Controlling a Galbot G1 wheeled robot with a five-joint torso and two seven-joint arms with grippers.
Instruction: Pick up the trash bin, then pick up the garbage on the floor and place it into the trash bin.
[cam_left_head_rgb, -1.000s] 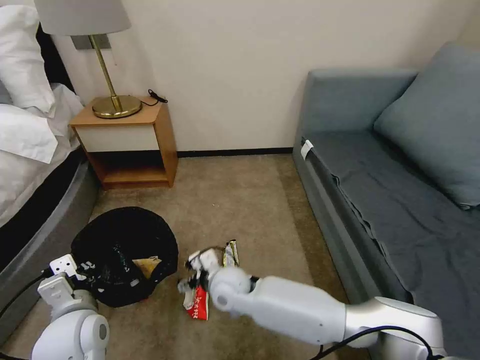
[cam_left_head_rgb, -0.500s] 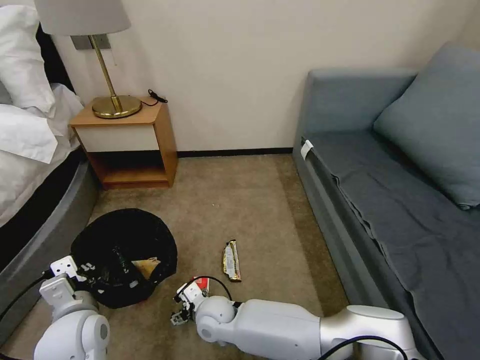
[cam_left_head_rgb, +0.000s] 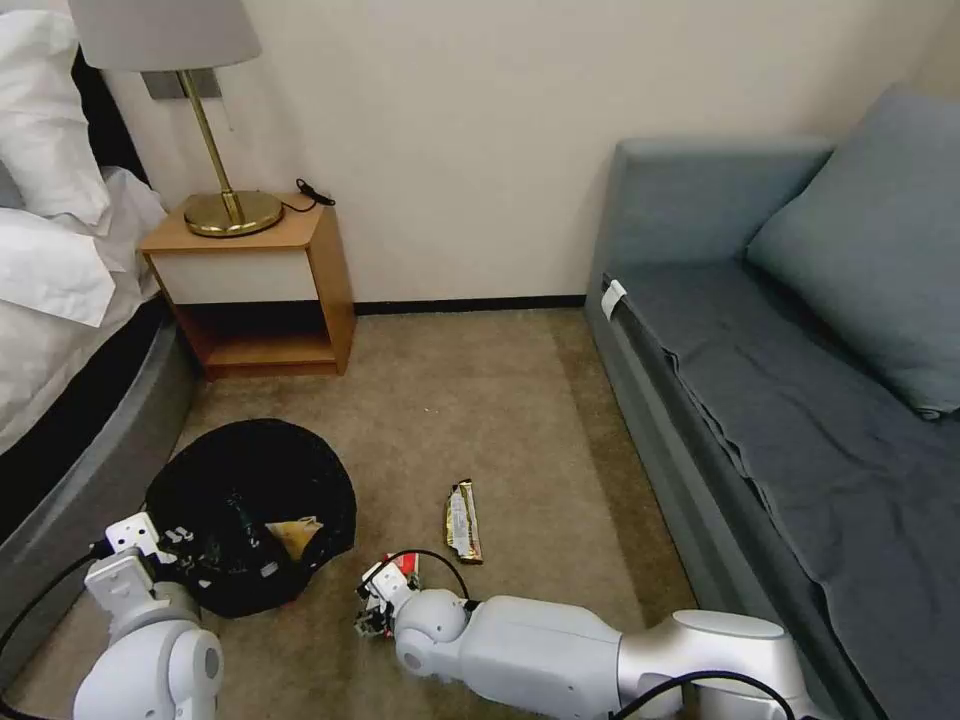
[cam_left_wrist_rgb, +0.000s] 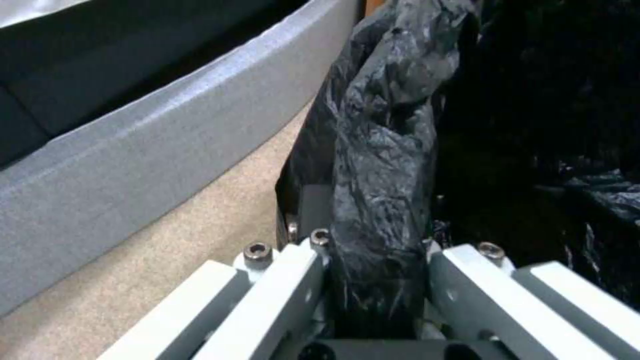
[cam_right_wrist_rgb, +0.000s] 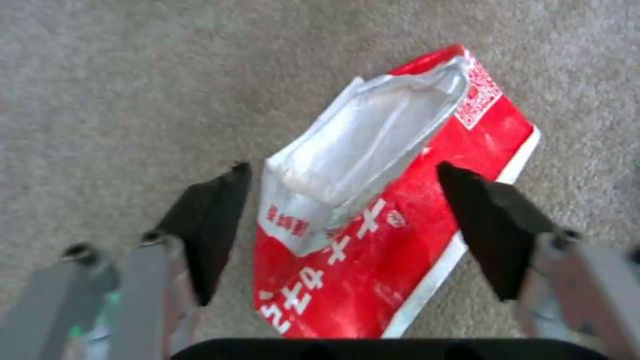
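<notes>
The red wrapper (cam_right_wrist_rgb: 393, 220) lies flat on the carpet (cam_left_head_rgb: 480, 400), long axis running away from the right gripper (cam_right_wrist_rgb: 340, 230), white characters along it and a QR code at the far corner, too small to read. That gripper hangs low over it, arm stretched near the floor, fingers (cam_right_wrist_rgb: 207, 225) spread wide either side, not touching. The left gripper (cam_left_wrist_rgb: 373, 280) is clenched on the bin's (cam_left_head_rgb: 250, 500) black bag rim beside the bed; the snack bar wrapper (cam_left_head_rgb: 463, 520) lies nearby, pointing toward the wall.

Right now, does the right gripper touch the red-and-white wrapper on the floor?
Apart. In the right wrist view the right gripper is open, its dark fingertips flanking the red-and-white wrapper with carpet visible between the left-hand tip and the wrapper.
</notes>
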